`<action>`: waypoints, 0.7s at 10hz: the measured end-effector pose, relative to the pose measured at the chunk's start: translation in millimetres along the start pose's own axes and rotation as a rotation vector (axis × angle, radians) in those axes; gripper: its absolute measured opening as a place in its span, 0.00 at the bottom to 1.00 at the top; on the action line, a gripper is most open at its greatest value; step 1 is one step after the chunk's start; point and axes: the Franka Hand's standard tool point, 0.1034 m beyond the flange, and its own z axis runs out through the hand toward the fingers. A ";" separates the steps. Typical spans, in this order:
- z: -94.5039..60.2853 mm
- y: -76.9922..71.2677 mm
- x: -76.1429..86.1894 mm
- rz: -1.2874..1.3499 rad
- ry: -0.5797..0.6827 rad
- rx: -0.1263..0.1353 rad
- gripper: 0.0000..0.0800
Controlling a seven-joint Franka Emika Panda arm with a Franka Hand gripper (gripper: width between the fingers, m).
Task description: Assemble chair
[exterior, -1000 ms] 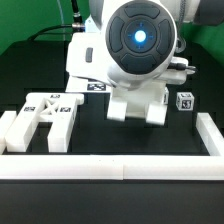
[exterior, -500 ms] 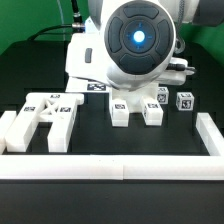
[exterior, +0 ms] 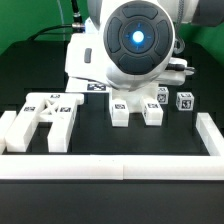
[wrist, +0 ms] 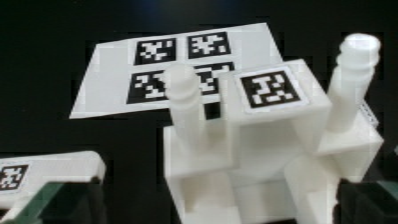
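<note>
A white chair part (exterior: 137,108) stands on the black table under the arm, showing two blocky feet and small tags. In the wrist view it fills the middle as a blocky piece (wrist: 249,150) with two upright pegs (wrist: 183,95) and a tagged face (wrist: 270,88). My gripper (wrist: 214,212) is open, its dark fingers (wrist: 57,200) standing wide on either side of this part. In the exterior view the arm's body hides the gripper. The X-braced frame (exterior: 48,115) lies flat at the exterior view's left.
A small tagged chair piece (exterior: 184,101) stands to the exterior view's right of the arm. The marker board (wrist: 178,62) lies behind the part. A low white border rail (exterior: 110,166) runs along the front and both sides. Another tagged piece (wrist: 27,175) shows at the wrist view's edge.
The jaws have opened and let go of the white part, which now stands on the table on its two feet. In the last half second nothing else moved.
</note>
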 end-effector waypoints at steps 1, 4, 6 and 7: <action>0.0 0.2 0.0 0.000 0.000 0.000 0.81; -5.7 -0.5 6.9 -0.002 0.051 0.003 0.81; -13.0 1.0 13.8 -0.023 0.119 0.005 0.81; -24.3 -0.5 18.0 -0.050 0.208 0.006 0.81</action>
